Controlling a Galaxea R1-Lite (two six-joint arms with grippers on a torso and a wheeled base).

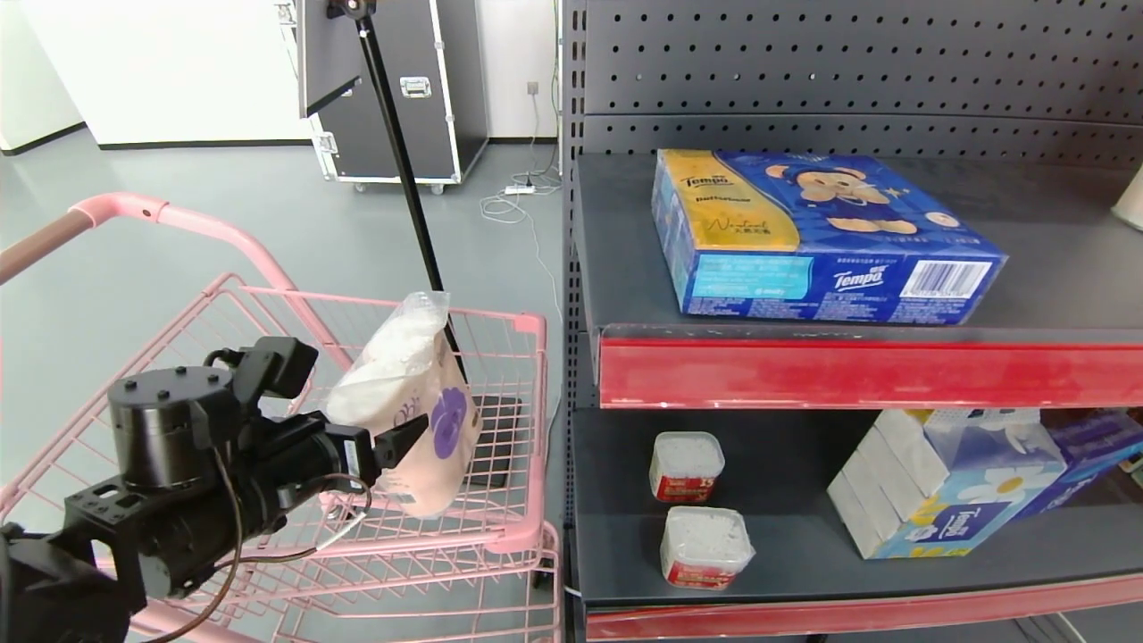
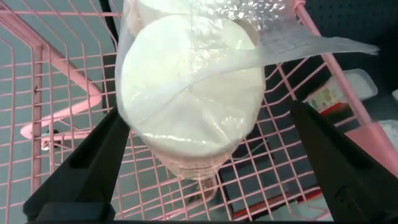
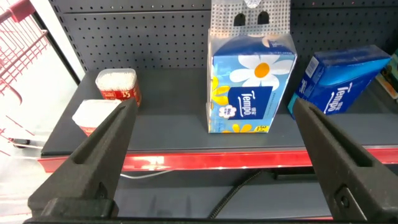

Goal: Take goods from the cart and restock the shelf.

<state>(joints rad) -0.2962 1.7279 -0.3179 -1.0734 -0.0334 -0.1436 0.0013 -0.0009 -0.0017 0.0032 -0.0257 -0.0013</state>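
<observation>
A dark metal shelf (image 1: 616, 268) with red price strips stands to the robot's right, and a pink wire cart (image 1: 500, 536) is parked just beside it on the left. On the upper board a large flat blue box of tissues (image 1: 821, 241) lies near the front edge. On the lower board, a daisy-print bundle of tissue packs (image 1: 946, 482) sits beside a darker blue tissue pack (image 3: 339, 81).

The goods in play, a plastic-wrapped pack of paper rolls (image 1: 411, 402), stands tilted inside the cart's basket at the end nearest the shelf. Whether it rests on the basket floor cannot be told.

The left gripper (image 2: 206, 109) reaches into the cart with its jaws wide apart around the pack. One finger lies against the wrapping and the other stands clear of it, so the pack is straddled, not clamped. The right gripper (image 3: 212, 102) hangs in front of the lower board, facing the daisy-print bundle, with its jaws wide and nothing between them.

Two small tubs with pale lids, one (image 1: 686, 464) behind the other (image 1: 705, 545), sit at the lower board's left end.
</observation>
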